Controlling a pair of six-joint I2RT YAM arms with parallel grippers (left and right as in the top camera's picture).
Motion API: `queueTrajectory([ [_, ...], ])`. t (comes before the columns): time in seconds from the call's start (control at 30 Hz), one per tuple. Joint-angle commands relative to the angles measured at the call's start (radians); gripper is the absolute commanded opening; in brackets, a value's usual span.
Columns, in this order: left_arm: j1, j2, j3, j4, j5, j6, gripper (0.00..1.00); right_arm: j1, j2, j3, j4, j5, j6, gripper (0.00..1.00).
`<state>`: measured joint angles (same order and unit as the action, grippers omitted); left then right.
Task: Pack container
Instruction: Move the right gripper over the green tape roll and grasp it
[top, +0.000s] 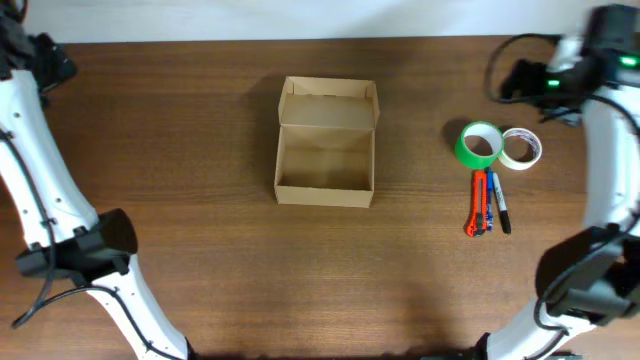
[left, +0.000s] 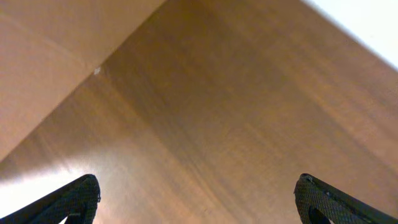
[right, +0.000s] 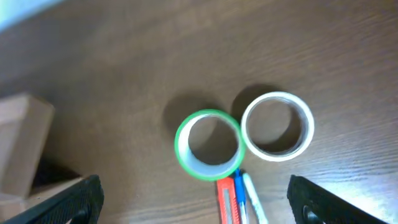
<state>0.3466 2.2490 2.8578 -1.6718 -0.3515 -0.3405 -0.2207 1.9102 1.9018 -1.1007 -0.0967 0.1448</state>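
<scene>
Green tape (top: 479, 146), white tape (top: 521, 148), an orange cutter (top: 478, 205) and 2 pens (top: 502, 212) are lying near the open container (top: 323, 194). The left gripper (left: 196, 200) and right gripper (right: 194, 200) are gaping, empty.

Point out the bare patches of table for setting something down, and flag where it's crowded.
Free: the wide table stretch left of the container, the strip along its near side, and the gap between it and the green tape roll. Crowded: the right side, where that roll, the white tape roll, cutter and marker cluster.
</scene>
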Motion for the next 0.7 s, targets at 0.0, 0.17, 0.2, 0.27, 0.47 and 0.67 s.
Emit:
queueTrajectory([
  [0.0, 0.029, -0.027, -0.059, 0.002, 0.039, -0.014, 1.00, 0.036, 0.069, 0.014, -0.018, 0.171, 0.030, 0.93],
  [0.17, 0.040, -0.027, -0.107, 0.002, 0.039, -0.014, 1.00, 0.032, 0.171, 0.014, -0.054, 0.199, 0.064, 0.86],
  [0.2, 0.040, -0.027, -0.110, 0.002, 0.039, -0.014, 1.00, 0.027, 0.190, 0.014, -0.057, 0.199, 0.071, 0.85],
  [0.27, 0.040, -0.027, -0.110, 0.002, 0.039, -0.014, 1.00, 0.014, 0.232, 0.014, -0.061, 0.198, 0.079, 0.80],
  [0.47, 0.040, -0.027, -0.110, 0.002, 0.039, -0.014, 1.00, 0.010, 0.283, 0.014, -0.064, 0.199, 0.094, 0.76],
  [0.67, 0.040, -0.027, -0.110, 0.002, 0.039, -0.014, 1.00, 0.011, 0.324, 0.014, -0.071, 0.187, 0.108, 0.51],
])
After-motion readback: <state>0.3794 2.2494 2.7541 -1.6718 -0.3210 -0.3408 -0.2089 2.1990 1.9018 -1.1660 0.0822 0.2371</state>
